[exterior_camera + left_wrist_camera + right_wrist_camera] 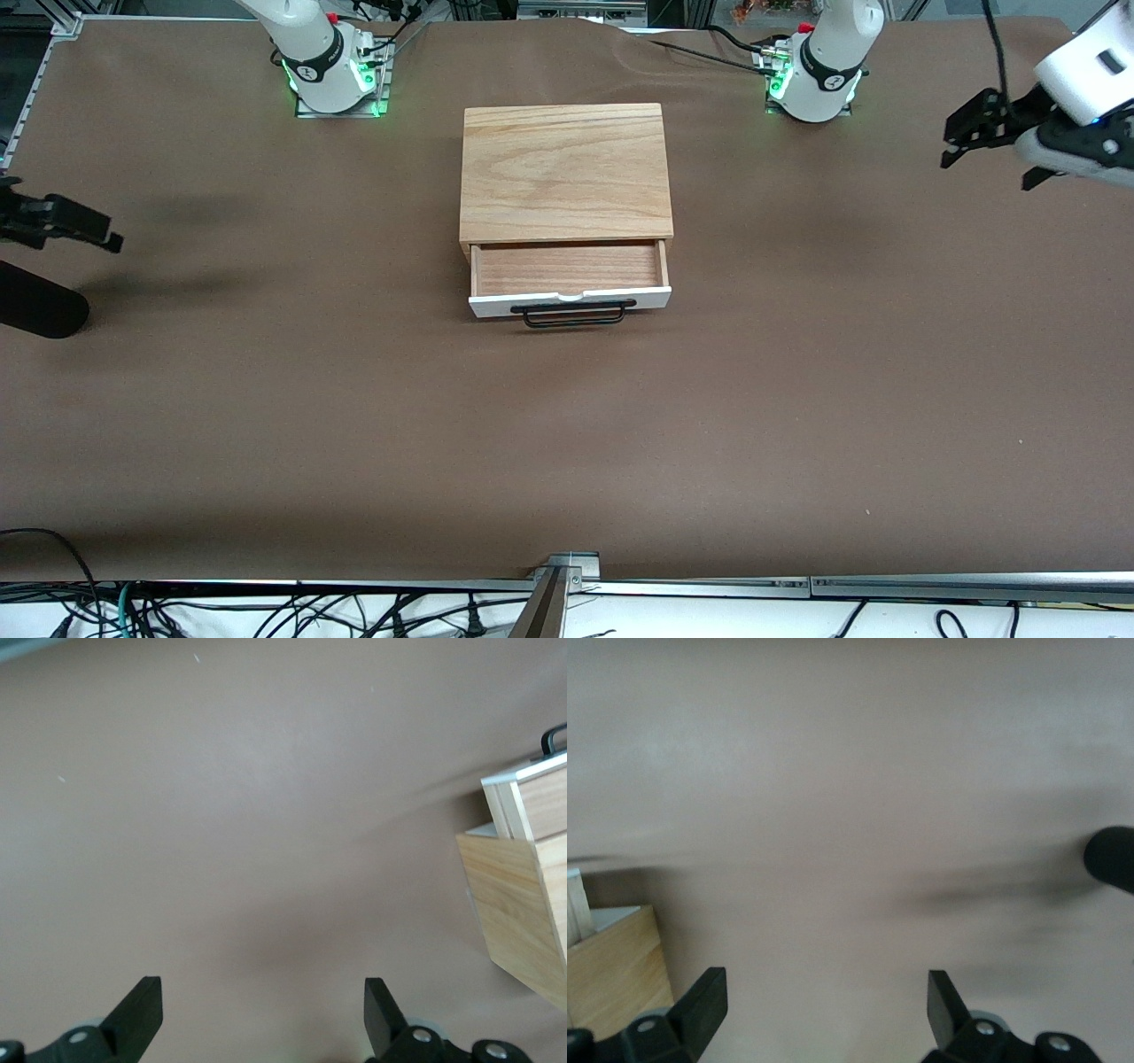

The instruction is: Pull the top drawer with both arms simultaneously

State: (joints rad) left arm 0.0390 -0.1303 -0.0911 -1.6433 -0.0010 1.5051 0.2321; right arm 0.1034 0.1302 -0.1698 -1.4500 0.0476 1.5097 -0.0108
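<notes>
The top drawer (567,268) stands pulled partway out of the light-wood box (564,173), showing its reddish-brown inside, white front and black bar handle (576,315). My left gripper (985,152) hangs open and empty over the table at the left arm's end, well apart from the box. Its wrist view shows spread fingers (263,1010) over bare cloth, with the drawer's corner (540,802) and the box (518,904) at the frame edge. My right gripper (89,229) is open and empty over the right arm's end (827,1005), with the box corner (611,970) in view.
Brown cloth (567,443) covers the table. A black rounded object (35,306) lies at the right arm's end, nearer the front camera than my right gripper; it also shows in the right wrist view (1112,859). The arm bases (332,71) (819,75) stand along the table edge farthest from the front camera.
</notes>
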